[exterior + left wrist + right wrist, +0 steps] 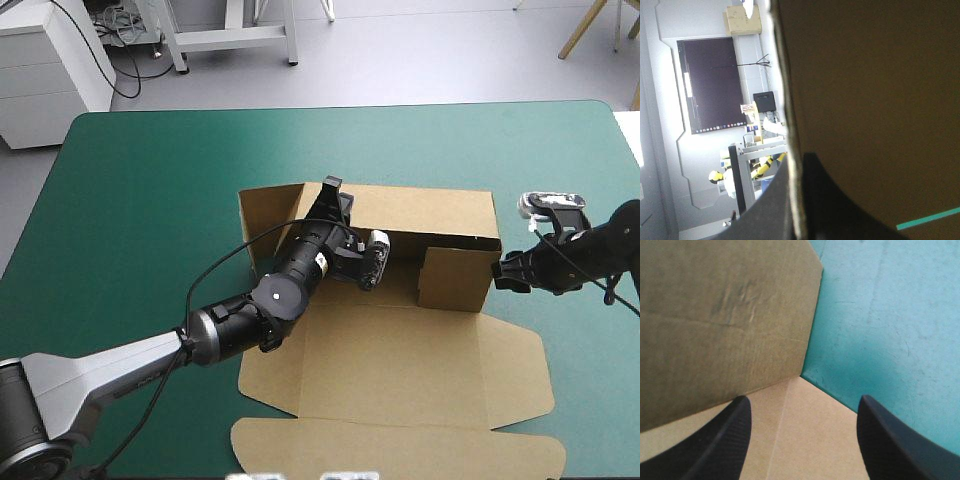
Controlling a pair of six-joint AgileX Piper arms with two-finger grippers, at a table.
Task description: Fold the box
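We find the box [400,370] at mid-worktop [150,200], rear wall raised and running left to right, the lid flat toward the near edge; our left gripper [333,195] is clenched on that wall's top edge near its left end; our right gripper [503,272] stands released at the right end, the short raised side flap [455,278] just ahead and to its left; we judge the right arm nearer that flap, so the next tuck turns on pushing leftward, along the wall's long axis.

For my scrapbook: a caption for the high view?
Left black-finned gripper grips a raised wall of the brown cardboard box; right gripper open alongside.
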